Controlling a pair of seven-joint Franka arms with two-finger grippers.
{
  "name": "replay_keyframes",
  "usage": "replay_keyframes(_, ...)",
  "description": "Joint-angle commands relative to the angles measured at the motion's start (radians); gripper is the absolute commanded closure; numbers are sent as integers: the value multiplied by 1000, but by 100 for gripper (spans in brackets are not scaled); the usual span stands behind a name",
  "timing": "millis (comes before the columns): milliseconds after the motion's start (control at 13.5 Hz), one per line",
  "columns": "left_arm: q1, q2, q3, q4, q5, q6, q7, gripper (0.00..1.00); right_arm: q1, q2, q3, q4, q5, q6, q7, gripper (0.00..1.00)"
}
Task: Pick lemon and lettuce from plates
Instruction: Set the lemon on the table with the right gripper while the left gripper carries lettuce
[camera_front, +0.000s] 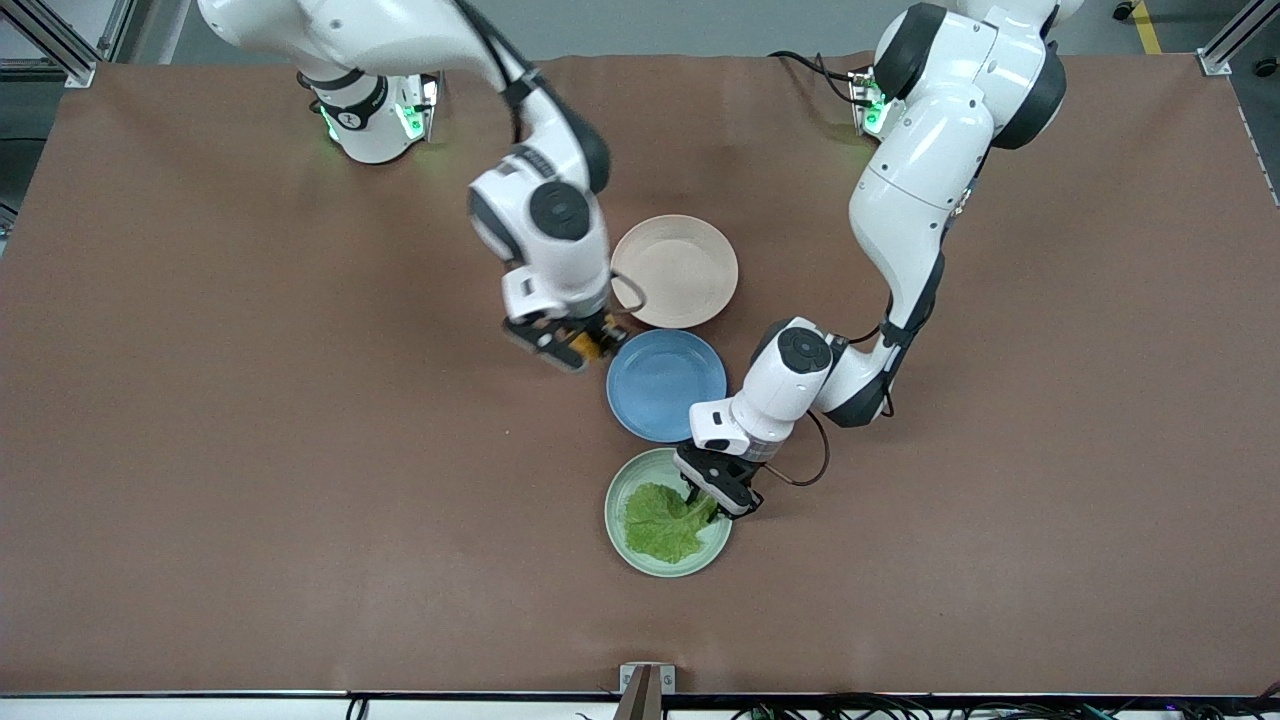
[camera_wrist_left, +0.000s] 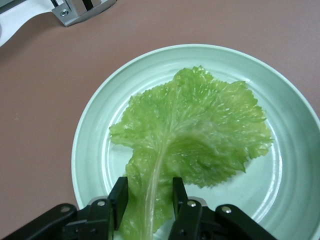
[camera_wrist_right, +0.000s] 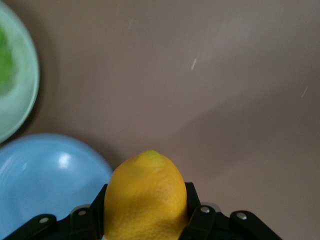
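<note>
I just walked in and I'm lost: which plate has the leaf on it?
Three plates sit in a row mid-table. Take the one nearest the front camera, the mint green plate, next to the blue plate. It alone holds food: a lettuce whose stem sits between the left hand's fingers.

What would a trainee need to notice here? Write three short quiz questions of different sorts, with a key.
1. True or false: the lemon lies on the pink plate.
2. Which plate is the lettuce on? A) blue B) green C) pink
3. Fill in: the left gripper has its fingers on either side of the leaf's ____.

Key: 1 false, the right gripper holds it beside the blue plate; 2 B, the green plate; 3 stem.
</note>
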Motion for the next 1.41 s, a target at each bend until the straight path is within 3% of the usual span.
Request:
replay_keyframes(0, -7, 14, 8, 23, 12, 8, -10, 87, -188, -40, 27, -67, -7, 13, -267, 100)
replay_keyframes(149, -6, 7, 8, 23, 10, 6, -36, 98, -329, -35, 27, -69, -3, 13, -488, 100)
replay_keyframes(446, 10, -56, 8, 12, -1, -27, -44, 99, -497, -3, 27, -99, -3, 48, -737, 99)
replay_keyframes(818, 62, -255, -9, -13, -2, -424, -82, 99, -557, 58, 27, -124, -3, 128, -812, 99)
replay_keyframes(1115, 163, -453, -12, -179, -2, -685, -96, 99, -571, 112, 27, -124, -3, 190, -815, 98)
replay_keyframes(1338, 269, -525, -11, -319, 14, -700, -64, 99, -580, 129, 25, -123, -5, 202, -815, 90)
